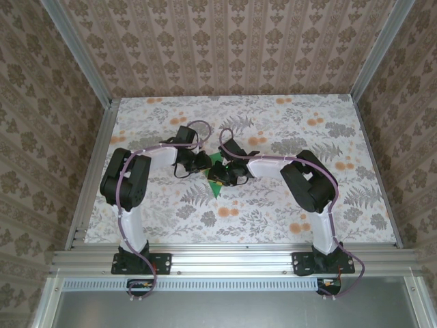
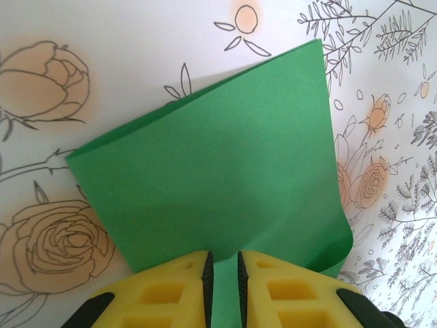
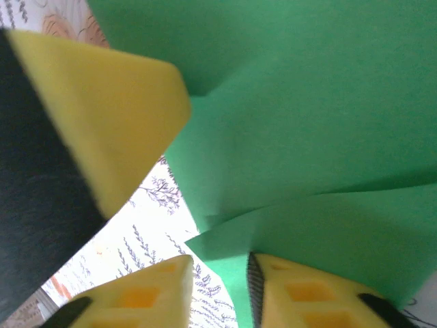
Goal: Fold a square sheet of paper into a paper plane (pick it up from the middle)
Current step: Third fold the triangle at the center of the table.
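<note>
Floral tabletop (image 1: 287,212): left gripper (image 2: 223,283) straddles the green paper sheet (image 2: 218,171) at its edge; right gripper (image 3: 220,277), slightly parted, straddles a corner.

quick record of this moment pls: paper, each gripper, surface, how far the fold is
paper: square sheet of paper, bright green, bent and creased, layers overlapping
left gripper: slightly open around the sheet's near edge
right gripper: jaws slightly apart, a sheet edge between them, lying against one finger
surface: floral tabletop
place: both grippers meet over the sheet near the table's middle
fold stage: no pointed dart shape yet
</note>
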